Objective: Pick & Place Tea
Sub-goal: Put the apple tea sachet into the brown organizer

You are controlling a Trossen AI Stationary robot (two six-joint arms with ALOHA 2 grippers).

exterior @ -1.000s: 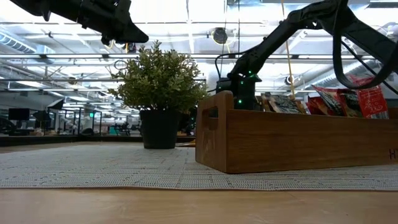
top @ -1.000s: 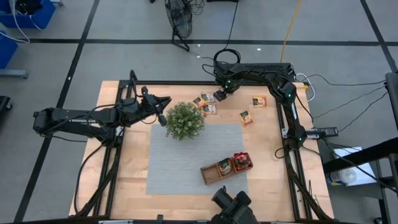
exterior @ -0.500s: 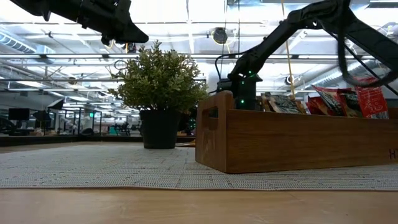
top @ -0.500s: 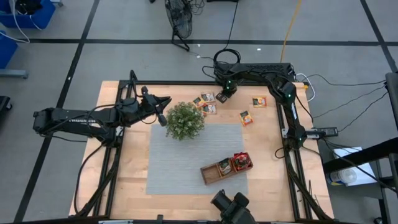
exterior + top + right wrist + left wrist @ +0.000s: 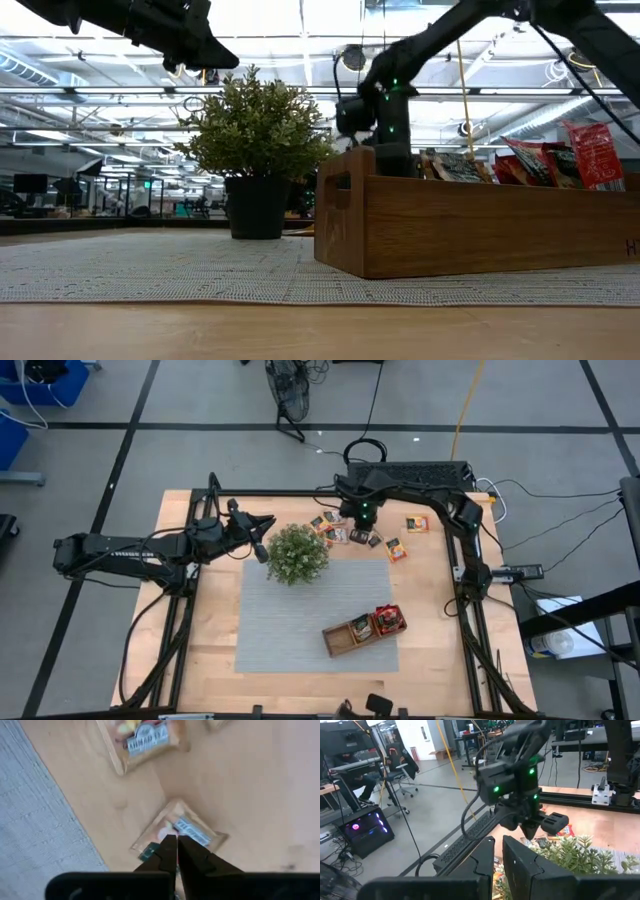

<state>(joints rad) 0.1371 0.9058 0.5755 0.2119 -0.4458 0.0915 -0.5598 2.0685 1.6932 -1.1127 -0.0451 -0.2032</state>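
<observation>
A pale, flat square tea sachet (image 5: 181,832) with a label strip is seen lying directly beneath the right hand (image 5: 176,851), whose fingers are closed together.

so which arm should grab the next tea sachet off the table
The right. Its gripper already hangs directly over a loose sachet in the cluster behind the plant, fingers nearly together. The left gripper waits on the plant's other side, with the plant between it and the sachets.
</observation>
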